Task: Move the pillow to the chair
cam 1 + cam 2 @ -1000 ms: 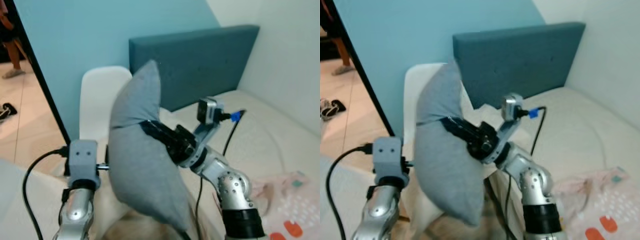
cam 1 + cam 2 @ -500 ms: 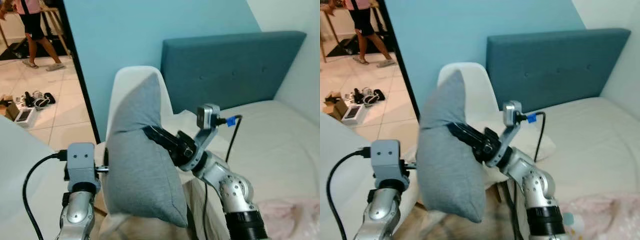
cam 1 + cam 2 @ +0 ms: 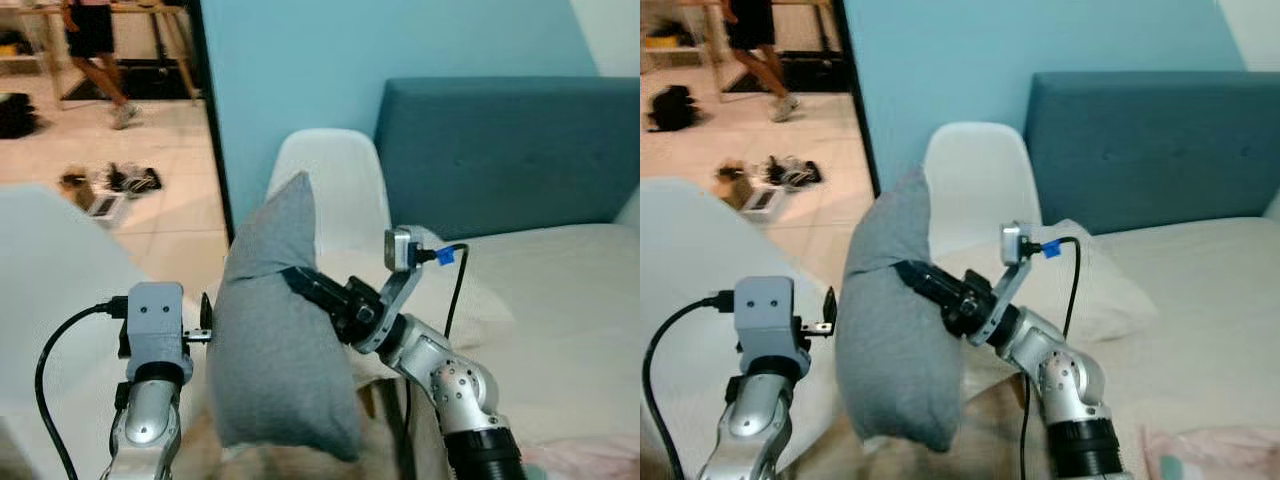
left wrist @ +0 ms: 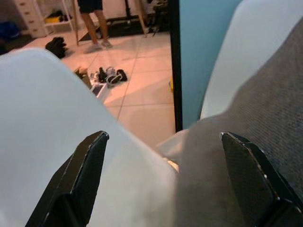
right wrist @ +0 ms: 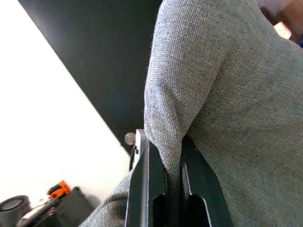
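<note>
A grey pillow (image 3: 275,340) hangs upright in the air in front of me. My right gripper (image 3: 300,285) is shut on a fold of its edge, with the fabric pinched between both fingers (image 5: 154,189). On the pillow's left side my left gripper (image 4: 163,136) is open, and one finger (image 4: 246,175) lies against the grey fabric. The white chair (image 3: 335,185) stands just behind the pillow against the blue wall, its backrest rising above the pillow's top corner.
A teal headboard (image 3: 500,150) and a bed with a white pillow (image 3: 1090,290) lie to the right. A large white rounded surface (image 3: 50,270) sits close on the left. Through the doorway, shoes (image 3: 110,180) lie on the tiled floor and a person (image 3: 95,40) walks far back.
The camera has swung left, so the chair and headboard sit further right and the doorway floor shows more. The pillow stays pinched in my right gripper, slightly lower in view.
</note>
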### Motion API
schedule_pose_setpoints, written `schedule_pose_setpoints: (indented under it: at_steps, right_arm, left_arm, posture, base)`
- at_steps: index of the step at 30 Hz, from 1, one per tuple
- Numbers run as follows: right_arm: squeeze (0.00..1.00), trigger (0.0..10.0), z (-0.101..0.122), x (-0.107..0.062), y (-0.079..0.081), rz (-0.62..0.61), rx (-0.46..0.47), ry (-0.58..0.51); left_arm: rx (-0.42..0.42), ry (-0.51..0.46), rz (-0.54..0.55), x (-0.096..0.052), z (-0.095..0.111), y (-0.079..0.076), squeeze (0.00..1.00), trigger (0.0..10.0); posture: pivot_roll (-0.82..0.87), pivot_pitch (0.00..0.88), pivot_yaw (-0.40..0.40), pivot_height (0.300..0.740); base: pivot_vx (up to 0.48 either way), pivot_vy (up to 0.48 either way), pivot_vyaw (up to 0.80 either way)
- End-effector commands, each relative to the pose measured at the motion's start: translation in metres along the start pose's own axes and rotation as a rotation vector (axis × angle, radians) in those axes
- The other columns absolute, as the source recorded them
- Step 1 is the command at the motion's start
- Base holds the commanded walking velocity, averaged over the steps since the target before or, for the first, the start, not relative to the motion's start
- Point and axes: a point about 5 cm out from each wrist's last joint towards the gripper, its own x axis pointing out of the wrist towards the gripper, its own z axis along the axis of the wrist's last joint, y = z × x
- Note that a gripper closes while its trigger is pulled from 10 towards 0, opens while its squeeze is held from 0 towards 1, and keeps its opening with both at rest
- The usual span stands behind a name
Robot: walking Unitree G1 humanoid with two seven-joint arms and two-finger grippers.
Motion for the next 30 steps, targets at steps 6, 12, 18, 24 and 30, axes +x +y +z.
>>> schedule_pose_setpoints:
  at_steps: [6, 12, 18, 24, 30]
  right_arm:
    - [0.00, 10.0, 0.0121, 0.0060, 0.0058, 0.063, -0.027, -0.069]
    - [0.00, 10.0, 0.0119, 0.0069, 0.0064, 0.069, -0.027, -0.067]
    - [0.00, 10.0, 0.0111, 0.0074, 0.0066, 0.072, -0.025, -0.062]
    - [0.00, 10.0, 0.0098, 0.0081, 0.0070, 0.076, -0.026, -0.052]
    - [0.00, 10.0, 0.0087, 0.0076, 0.0073, 0.078, -0.028, -0.043]
  left_arm:
    - [-0.006, 0.016, 0.016, -0.0006, -0.0030, 0.0005, 0.00, 10.0]
    - [-0.001, 0.010, 0.024, -0.0004, -0.0022, 0.0011, 0.00, 10.0]
    - [0.013, 0.003, 0.026, -0.0002, -0.0010, 0.0011, 0.00, 10.0]
    - [0.039, -0.012, 0.013, 0.0003, 0.0010, -0.0009, 0.00, 10.0]
    - [0.044, -0.017, -0.004, 0.0004, 0.0013, -0.0036, 0.00, 10.0]
  posture:
    - [0.13, 0.000, -0.040, 0.735]
    - [0.13, 0.000, -0.042, 0.735]
    - [0.13, 0.000, -0.042, 0.735]
    - [0.13, 0.000, -0.043, 0.735]
    - [0.13, 0.000, -0.043, 0.735]
  base:
    - [0.000, 0.000, 0.70]
    - [0.000, 0.000, 0.70]
    - [0.000, 0.000, 0.70]
    - [0.000, 0.000, 0.70]
    - [0.000, 0.000, 0.70]
